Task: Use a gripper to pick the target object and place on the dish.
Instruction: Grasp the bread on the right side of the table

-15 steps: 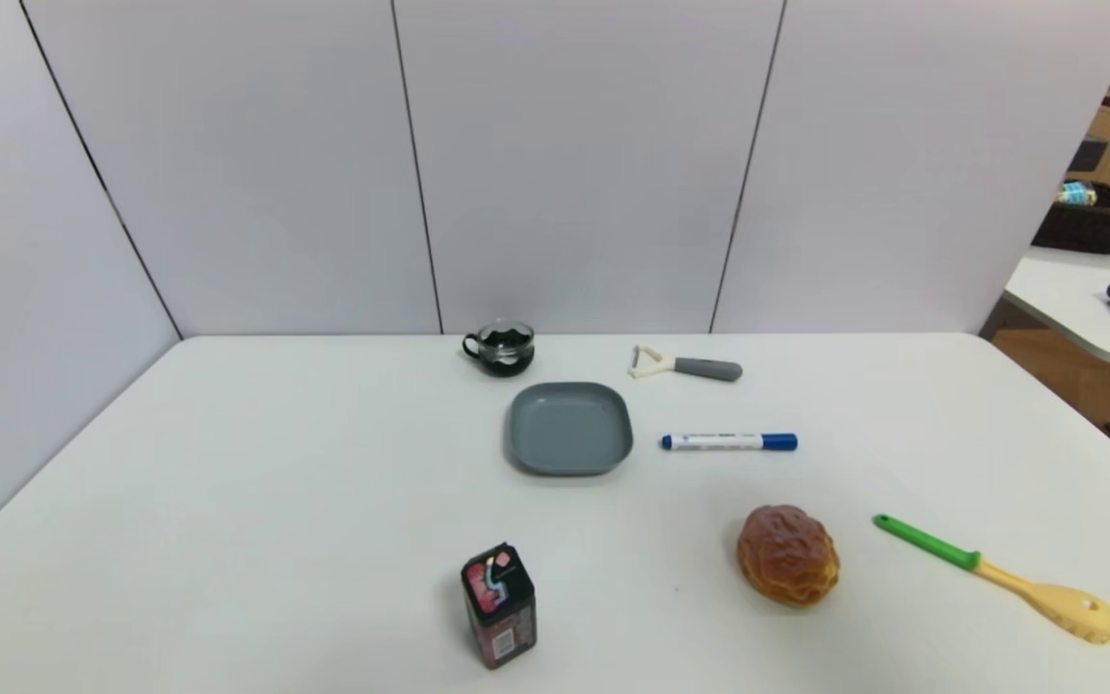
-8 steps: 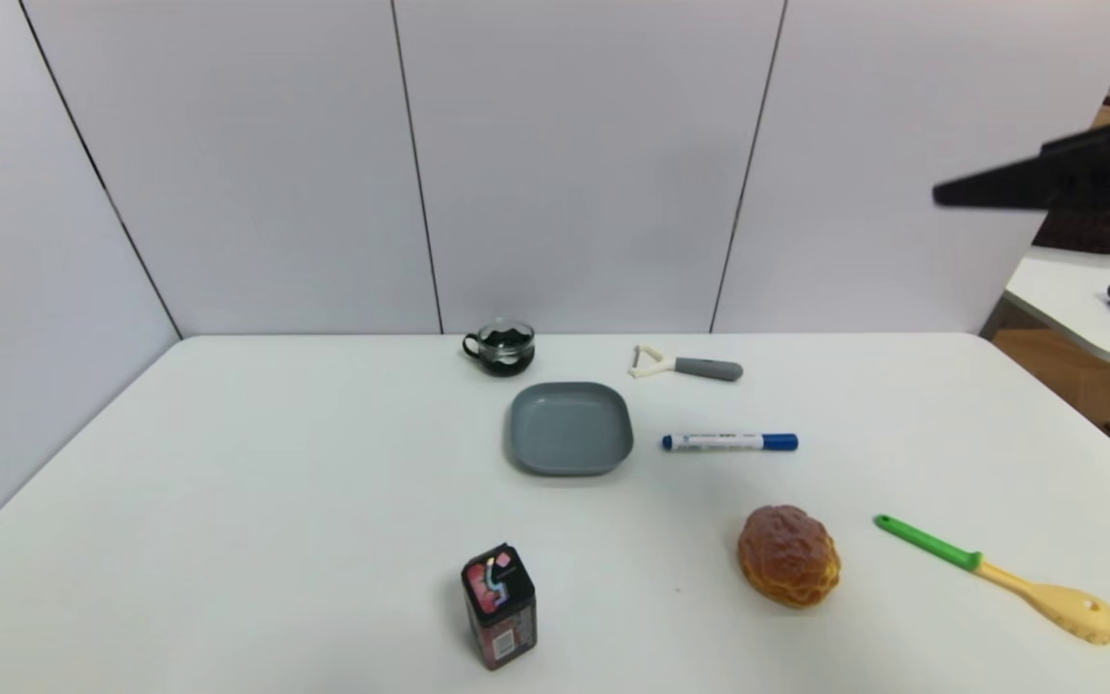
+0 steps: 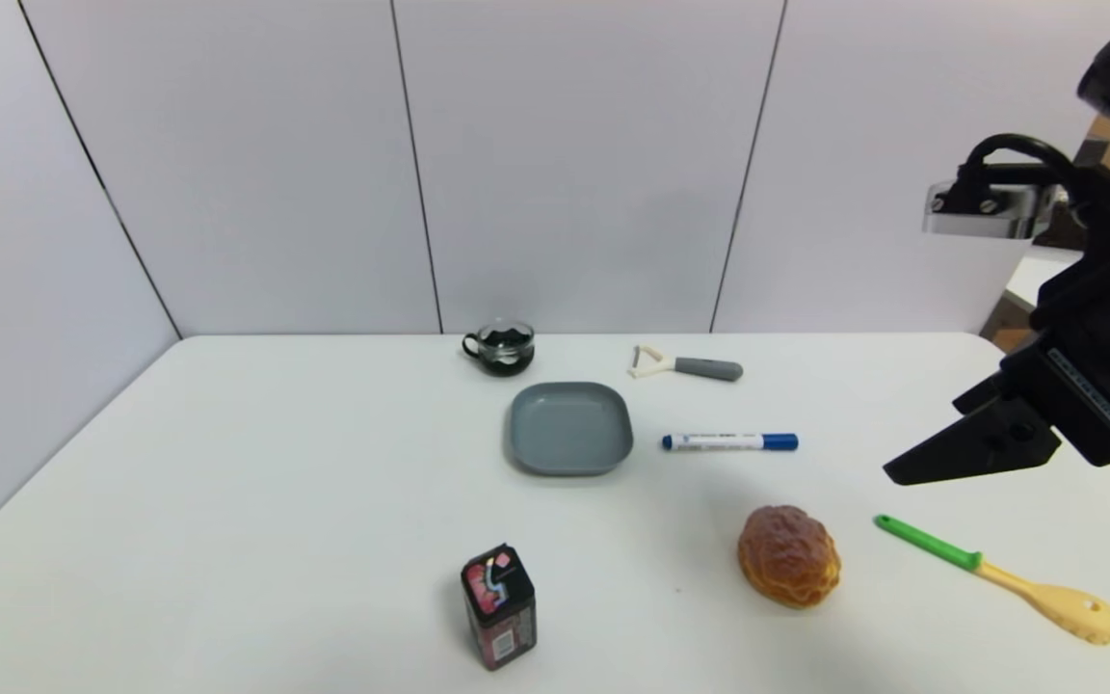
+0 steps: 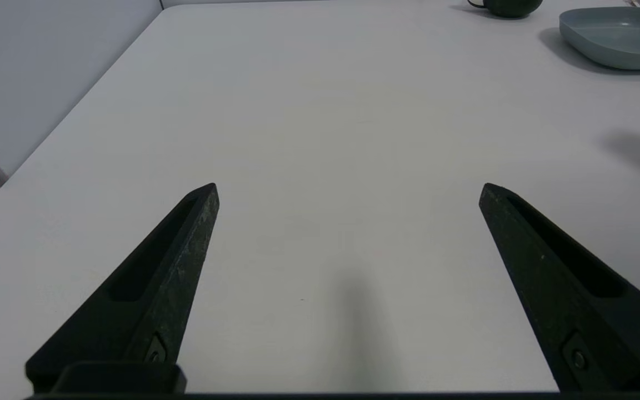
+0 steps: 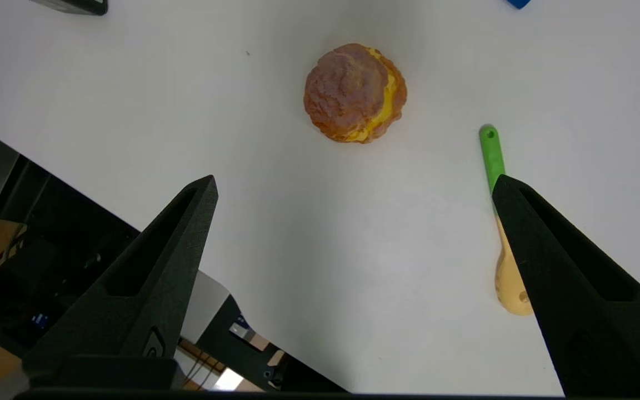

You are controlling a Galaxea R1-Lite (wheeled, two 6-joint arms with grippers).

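The golden-brown bun (image 3: 788,556) lies on the white table at the front right; it also shows in the right wrist view as the bun (image 5: 355,93), with a yellow seam. The grey-blue square dish (image 3: 569,427) sits empty at mid-table, and its edge shows as the dish (image 4: 620,36). My right gripper (image 3: 902,470) hangs in the air to the right of the bun and above it, apart from it. In its own view the right gripper (image 5: 353,186) is open and empty. My left gripper (image 4: 348,189) is open over bare table on the left.
A dark red-patterned box (image 3: 498,605) stands at the front centre. A blue marker (image 3: 728,441) and a peeler (image 3: 685,367) lie right of the dish, with a glass cup (image 3: 500,347) behind it. A green-handled spoon (image 3: 993,576) lies right of the bun.
My right arm has come into the head view from the upper right and dropped lower, toward the table beside the bun. Nothing on the table has moved.
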